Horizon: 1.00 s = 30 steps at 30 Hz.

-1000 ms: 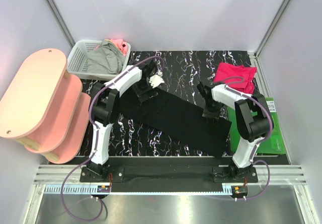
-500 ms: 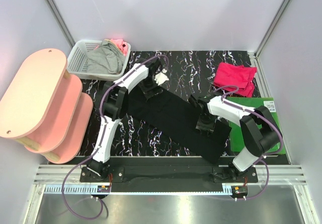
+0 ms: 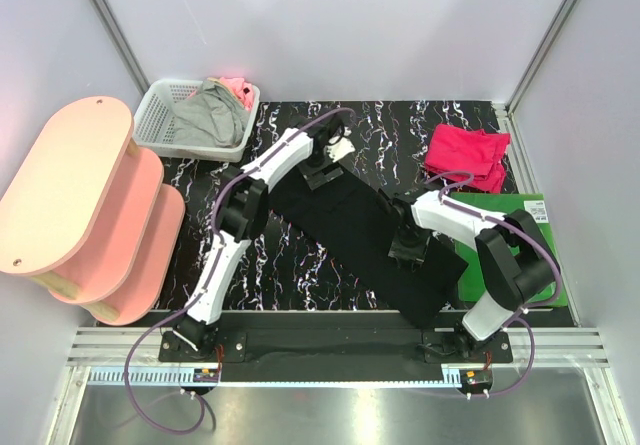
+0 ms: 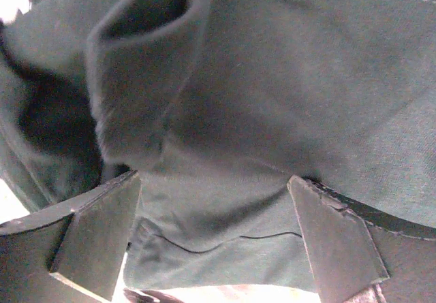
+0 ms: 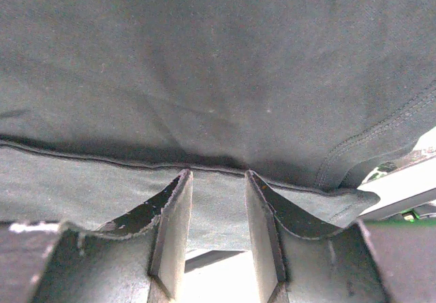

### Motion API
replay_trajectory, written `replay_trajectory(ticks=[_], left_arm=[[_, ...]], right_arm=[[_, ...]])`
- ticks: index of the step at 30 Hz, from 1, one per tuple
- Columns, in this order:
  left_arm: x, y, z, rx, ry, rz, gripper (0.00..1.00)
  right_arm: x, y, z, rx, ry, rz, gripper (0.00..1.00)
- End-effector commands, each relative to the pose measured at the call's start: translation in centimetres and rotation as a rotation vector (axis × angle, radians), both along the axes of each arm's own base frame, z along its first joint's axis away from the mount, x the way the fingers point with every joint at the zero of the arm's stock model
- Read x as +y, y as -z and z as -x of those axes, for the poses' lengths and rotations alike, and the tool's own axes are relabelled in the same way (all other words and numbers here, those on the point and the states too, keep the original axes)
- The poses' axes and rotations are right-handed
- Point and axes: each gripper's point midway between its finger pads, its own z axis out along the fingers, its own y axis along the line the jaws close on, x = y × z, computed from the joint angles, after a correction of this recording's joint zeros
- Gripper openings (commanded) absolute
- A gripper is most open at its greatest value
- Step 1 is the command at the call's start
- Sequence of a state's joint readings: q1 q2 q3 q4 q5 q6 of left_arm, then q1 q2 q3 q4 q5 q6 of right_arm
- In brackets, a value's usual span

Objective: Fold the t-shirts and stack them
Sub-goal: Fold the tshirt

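The black t-shirt [image 3: 365, 230] lies as a long folded strip slanting across the marbled table [image 3: 400, 135]. My left gripper [image 3: 322, 172] is at its far end. In the left wrist view its fingers [image 4: 95, 238] stand wide apart, with black cloth [image 4: 218, 201] spread between them. My right gripper [image 3: 405, 247] is on the strip's near right part. In the right wrist view its fingers [image 5: 174, 228] are narrowed onto a fold of the black cloth [image 5: 218, 208]. The crimson-pink t-shirt [image 3: 467, 152] lies folded at the far right. The daisy print is hidden.
A white lattice basket [image 3: 160, 115] with grey and pink cloth stands at the far left. A pink tiered shelf [image 3: 80, 205] fills the left side. A green board [image 3: 545, 265] lies at the right edge, partly under the black shirt and the right arm.
My left gripper has moved right along the far edge, and the shirt's far end went with it. The right gripper shifted nearer and left. The black shirt now lies at a steeper slant.
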<state>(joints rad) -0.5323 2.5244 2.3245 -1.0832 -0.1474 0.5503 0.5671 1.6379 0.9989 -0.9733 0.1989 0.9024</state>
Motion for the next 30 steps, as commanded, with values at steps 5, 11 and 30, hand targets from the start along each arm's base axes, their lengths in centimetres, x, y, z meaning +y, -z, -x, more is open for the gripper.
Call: replay_trajectory(ticks=[5,11,30], left_arm=[[3.5,-12.8,0.1,-0.169,-0.237,0.386,0.98],[7.2,-7.6,6.1,-0.037,-0.225,0.202,0.96],[6.6,2.3,6.7,0.203,-0.264,0.051,0.95]], right_arm=[[-0.4,-0.2,-1.2,-0.018,-0.029,0.055,0.45],[-0.5,-0.9,-2.7,-0.050,-0.043,0.085,0.45],[-6.5,-1.0,-5.4,-0.010,0.034,0.217,0.46]])
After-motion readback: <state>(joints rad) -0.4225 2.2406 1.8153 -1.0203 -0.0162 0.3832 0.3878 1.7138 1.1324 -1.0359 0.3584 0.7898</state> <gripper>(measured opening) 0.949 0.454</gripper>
